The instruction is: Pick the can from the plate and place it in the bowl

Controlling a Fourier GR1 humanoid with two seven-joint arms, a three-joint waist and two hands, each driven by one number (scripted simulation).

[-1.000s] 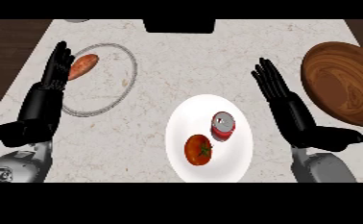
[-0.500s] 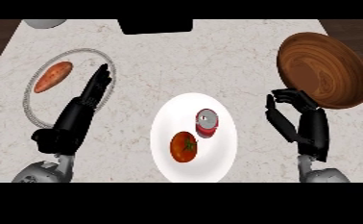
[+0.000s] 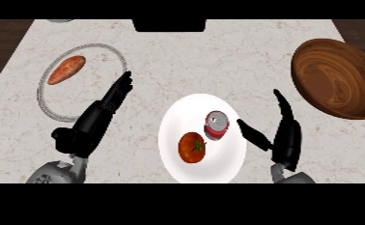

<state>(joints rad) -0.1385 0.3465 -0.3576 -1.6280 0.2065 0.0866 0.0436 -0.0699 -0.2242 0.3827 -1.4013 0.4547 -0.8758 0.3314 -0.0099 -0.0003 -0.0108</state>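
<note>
A red can (image 3: 217, 125) with a silver top stands on the white plate (image 3: 203, 166), beside a red tomato (image 3: 191, 147). The brown wooden bowl (image 3: 332, 79) sits at the right edge of the counter. My right hand (image 3: 283, 133) is open just right of the plate, thumb stretched toward the can and not touching it. To the left of the plate, my left hand (image 3: 96, 119) rests open with straight fingers pointing up and away.
A glass plate (image 3: 92, 51) at the left holds an orange sweet potato (image 3: 65, 69). A black object (image 3: 170, 24) lies at the counter's far edge. Dark floor shows past the counter's left and right sides.
My right hand has opened from a curled pose and moved left and down toward the can. The view has shifted, so the plate and bowl sit differently in the picture.
</note>
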